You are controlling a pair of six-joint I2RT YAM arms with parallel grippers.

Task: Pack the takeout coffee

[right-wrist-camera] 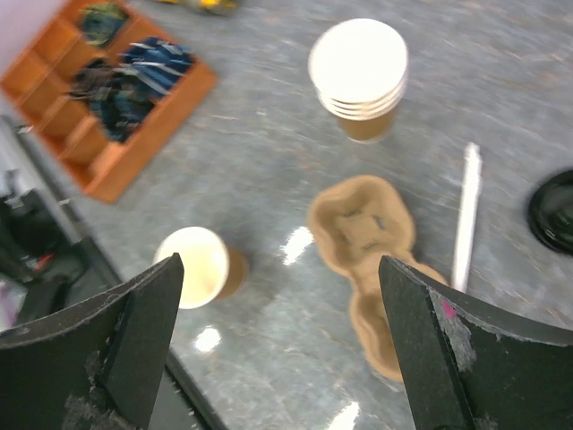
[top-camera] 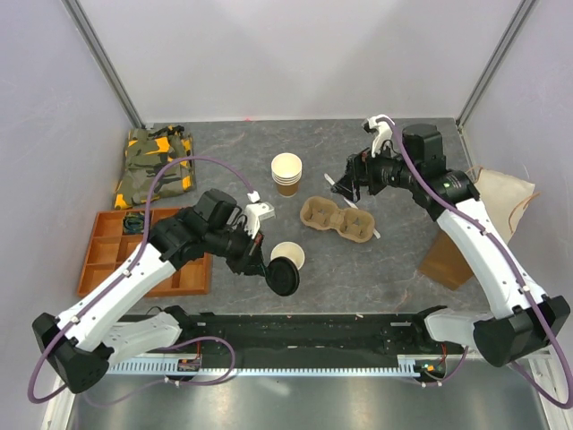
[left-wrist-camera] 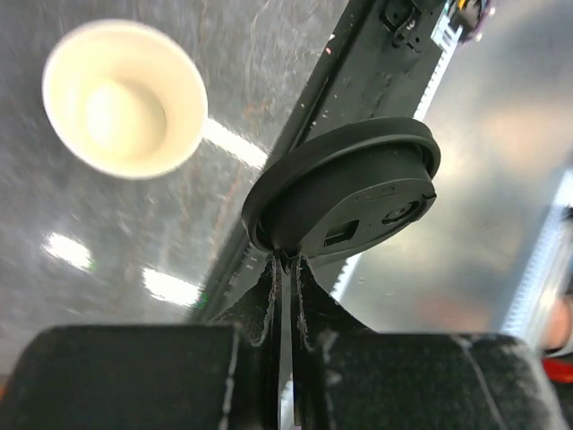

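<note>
Lid [left-wrist-camera: 345, 193] clamped in L fingers [left-wrist-camera: 260, 309] beside open cup [top-camera: 288, 255]; R fingers [right-wrist-camera: 448, 354] apart over carrier [top-camera: 337, 219], cup stack [top-camera: 286, 173] nearby

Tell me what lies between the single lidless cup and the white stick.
The cardboard carrier lies between cup and white stick; the right wrist view shows it.

readable text: none in any of the three views
black lid [left-wrist-camera: 358, 193]: small moulded marks on its face, one square and one round, with no letters or numbers legible
</note>
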